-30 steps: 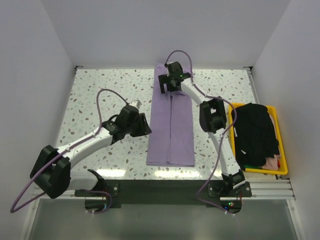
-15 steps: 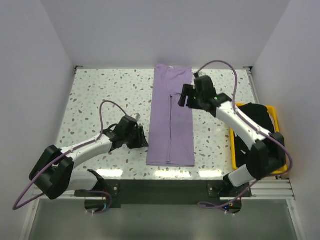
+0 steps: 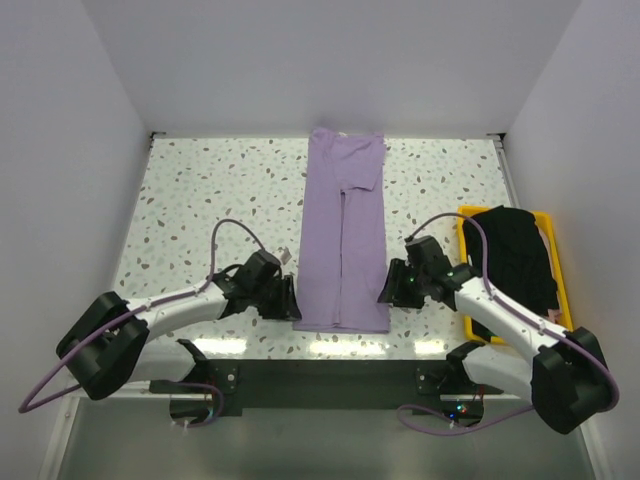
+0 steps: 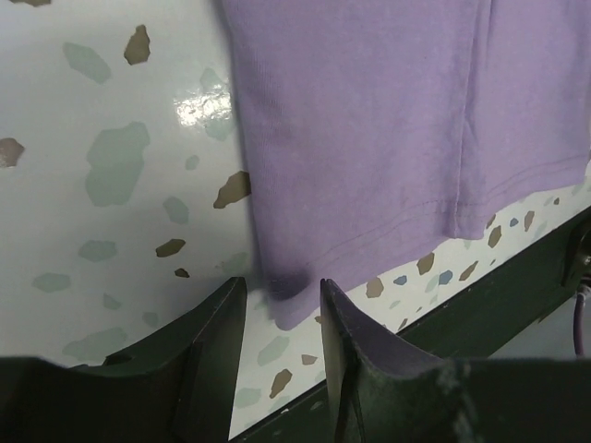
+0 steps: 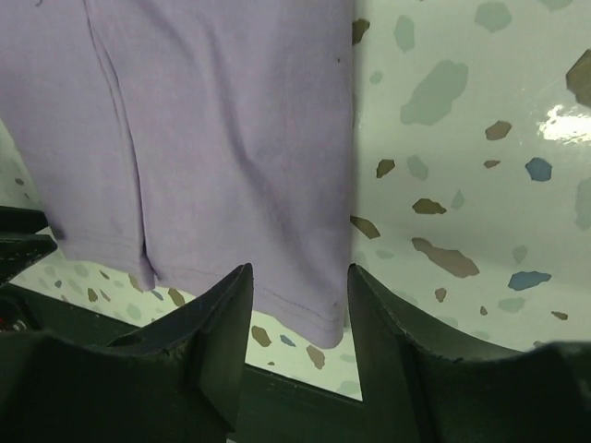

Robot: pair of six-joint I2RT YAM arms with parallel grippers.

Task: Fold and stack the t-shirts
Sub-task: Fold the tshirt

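A light purple t-shirt (image 3: 343,238) lies as a long narrow strip down the middle of the speckled table, sides folded inward. My left gripper (image 3: 292,300) is open at the strip's near left corner (image 4: 286,286), which lies between the fingers and is not pinched. Mirroring it, my right gripper (image 3: 385,292) is open around the near right corner (image 5: 314,309), the hem showing between its fingers. A black t-shirt (image 3: 515,268) lies heaped in the yellow bin (image 3: 563,300) at the right.
The table's dark front rail (image 3: 330,375) runs close on the near side of both grippers. White walls close the table at the back and sides. Bare speckled tabletop (image 3: 210,190) lies left of the strip, and a narrower patch (image 3: 430,190) right of it.
The right arm swung from the strip's far end to its near right corner, its jaws narrowing. The left gripper slid nearer, to the near left corner. The shirt has not moved.
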